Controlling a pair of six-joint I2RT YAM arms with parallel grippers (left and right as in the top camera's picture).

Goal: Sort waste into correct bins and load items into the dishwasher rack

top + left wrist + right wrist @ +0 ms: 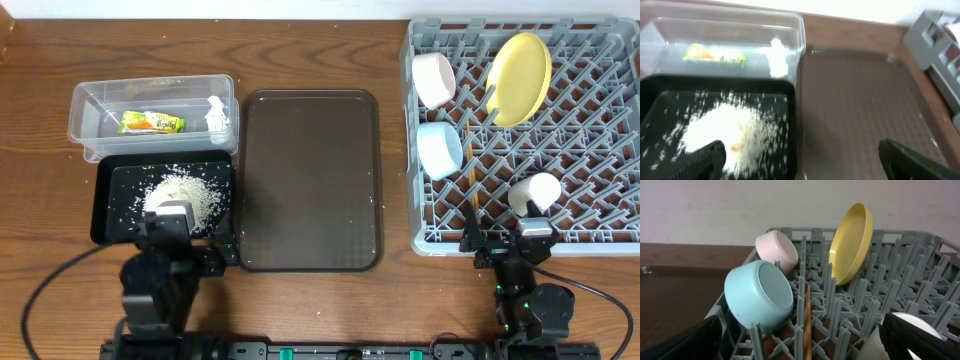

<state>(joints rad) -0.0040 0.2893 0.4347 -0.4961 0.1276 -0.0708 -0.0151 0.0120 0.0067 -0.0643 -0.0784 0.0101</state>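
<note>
The clear tub [90, 100] holds the green-and-yellow wrapper [152, 122] and the white tissue [217, 115]. Rice grains [190, 197] are heaped in the black tray [105, 215]. In the grey rack [590, 150] stand a white bowl [433, 78], a yellow plate [520, 78], a light blue bowl [439, 148], a white cup [535, 192] and chopsticks [470, 195]. My left gripper [805, 167] is open above the black tray's right edge, with nothing between its fingers. My right gripper [802, 350] is open at the rack's near edge, the chopsticks [807, 320] in front of it.
A dark brown serving tray [310, 180] lies between the two bins and the rack. Wooden tabletop [30, 80] surrounds everything. Both arm bases sit at the near table edge.
</note>
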